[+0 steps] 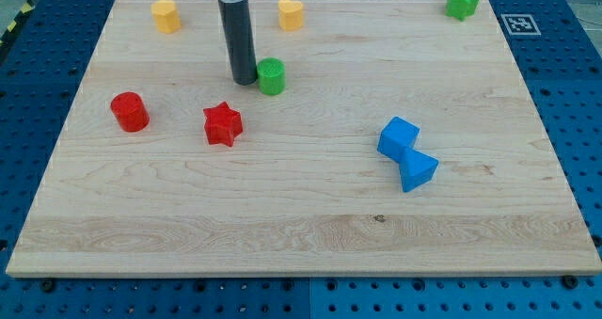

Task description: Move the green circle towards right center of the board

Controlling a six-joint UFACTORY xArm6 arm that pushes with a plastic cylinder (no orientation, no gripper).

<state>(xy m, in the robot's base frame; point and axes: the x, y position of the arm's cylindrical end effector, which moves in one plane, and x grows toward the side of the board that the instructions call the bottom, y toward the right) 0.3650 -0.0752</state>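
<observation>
A pale wooden surface (301,234) lies on a blue perforated base (574,84) studded with rows of holes. A black-and-white marker tag (520,23) sits beyond its top right corner. Light is even.

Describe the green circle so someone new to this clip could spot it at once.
Start at the wooden board and find the dark rod in its upper half; my tip ends just to the view's left of the green circle. It is round, unlike the green star at the top right corner.
</observation>
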